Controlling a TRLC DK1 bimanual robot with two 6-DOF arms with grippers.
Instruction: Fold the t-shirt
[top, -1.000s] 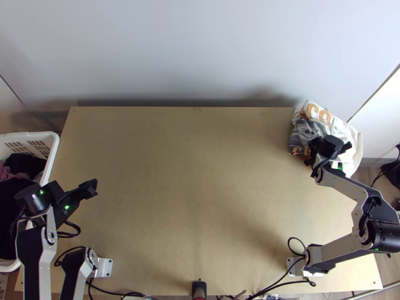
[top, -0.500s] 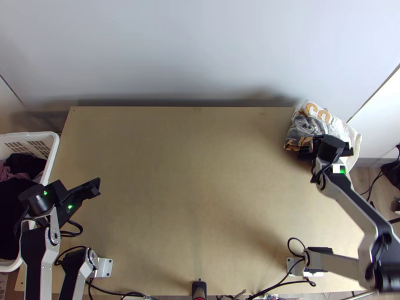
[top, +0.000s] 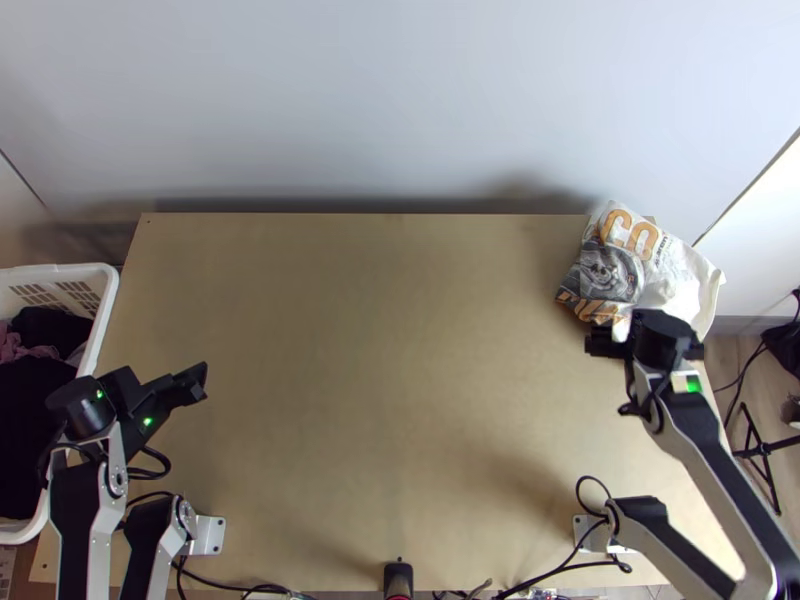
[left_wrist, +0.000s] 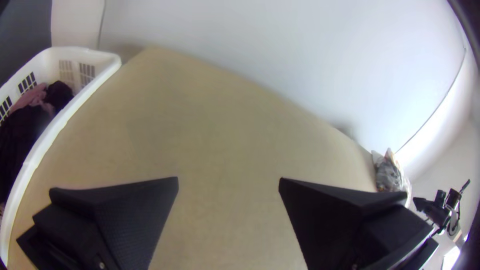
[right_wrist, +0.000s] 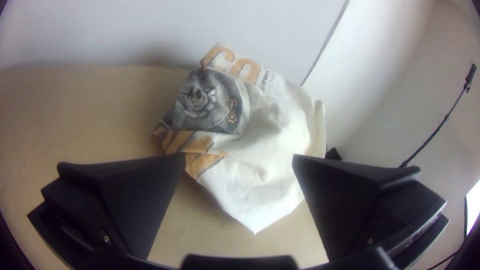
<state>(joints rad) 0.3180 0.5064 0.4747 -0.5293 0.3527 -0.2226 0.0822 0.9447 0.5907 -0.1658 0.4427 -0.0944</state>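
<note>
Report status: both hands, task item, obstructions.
Left black hand open.
Right black hand open, near side of white printed cloth t-shirt.
T-shirt bunched, far right corner of light wooden table.
White plastic basket beside left hand, possible snag.

The high top view looks steeply down; both nearer wrist views share its far table edge (top: 390, 217).

Visibility limits, top and left wrist views.
Top view: my right gripper (top: 645, 340) covers part of the shirt's (top: 660, 270) near side; contact cannot be determined, nor can layers be counted. My right arm (top: 715, 470) is cut off at lower right, my left arm (top: 100, 540) at the bottom edge. The left edge crops the basket (top: 100, 300); clothes (top: 25, 400) inside cannot be told apart. Left wrist view: shirt too small to resolve its folds.
</note>
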